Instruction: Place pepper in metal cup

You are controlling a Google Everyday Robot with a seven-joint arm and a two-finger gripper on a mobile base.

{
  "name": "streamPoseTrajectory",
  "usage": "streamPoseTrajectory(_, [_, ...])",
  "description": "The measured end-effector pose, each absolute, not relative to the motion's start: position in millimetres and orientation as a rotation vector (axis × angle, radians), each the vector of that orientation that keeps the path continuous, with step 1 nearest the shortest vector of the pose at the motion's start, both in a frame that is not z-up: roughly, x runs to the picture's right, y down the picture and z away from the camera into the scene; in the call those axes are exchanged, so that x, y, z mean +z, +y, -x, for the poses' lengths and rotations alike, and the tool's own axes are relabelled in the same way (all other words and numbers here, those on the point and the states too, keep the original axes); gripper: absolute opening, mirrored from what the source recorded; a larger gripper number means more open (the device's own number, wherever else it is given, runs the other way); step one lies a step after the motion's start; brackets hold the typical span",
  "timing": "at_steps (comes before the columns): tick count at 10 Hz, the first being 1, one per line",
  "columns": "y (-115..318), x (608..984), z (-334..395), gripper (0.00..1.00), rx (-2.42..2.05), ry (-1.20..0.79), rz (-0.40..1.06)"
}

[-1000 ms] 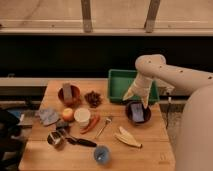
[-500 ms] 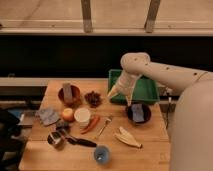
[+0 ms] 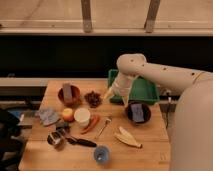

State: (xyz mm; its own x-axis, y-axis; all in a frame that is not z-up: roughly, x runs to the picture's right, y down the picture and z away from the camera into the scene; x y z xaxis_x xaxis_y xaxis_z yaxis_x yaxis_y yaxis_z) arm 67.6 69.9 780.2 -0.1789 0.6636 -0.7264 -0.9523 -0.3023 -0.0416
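The pepper (image 3: 91,123), slim and orange-red, lies on the wooden table (image 3: 150,145) just right of a white cup (image 3: 82,116). The metal cup (image 3: 54,139), small and shiny, stands near the front left of the table. My gripper (image 3: 108,94) hangs from the white arm (image 3: 150,72) above the table, at the left edge of the green tray (image 3: 142,90). It is behind and to the right of the pepper and far from the metal cup. I see nothing in it.
A brown bowl (image 3: 69,93) stands at the back left and another brown bowl (image 3: 137,111) at the right, each holding something grey. Also here: a dark cluster (image 3: 93,98), round orange fruit (image 3: 67,114), grey cloth (image 3: 49,116), blue cup (image 3: 101,155), banana peel (image 3: 126,137), fork (image 3: 104,126) and black utensil (image 3: 80,142).
The arm has swung left, from over the right brown bowl to the left edge of the green tray, towards the table's middle. Nothing on the table has moved.
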Motion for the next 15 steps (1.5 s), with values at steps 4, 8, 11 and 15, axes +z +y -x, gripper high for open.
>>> streamPoseTrajectory(4, [113.9,791.0,-40.1,0.74,1.690,0.566,0.810])
streamPoseTrajectory(8, [136.2,795.5,-32.9,0.74,1.664,0.614,0.822])
streamPoseTrajectory(11, [151.8,797.4,-21.3,0.74,1.621,0.646,0.832])
streamPoseTrajectory(15, [173.9,803.8,-1.7,0.74,1.565,0.681,0.855])
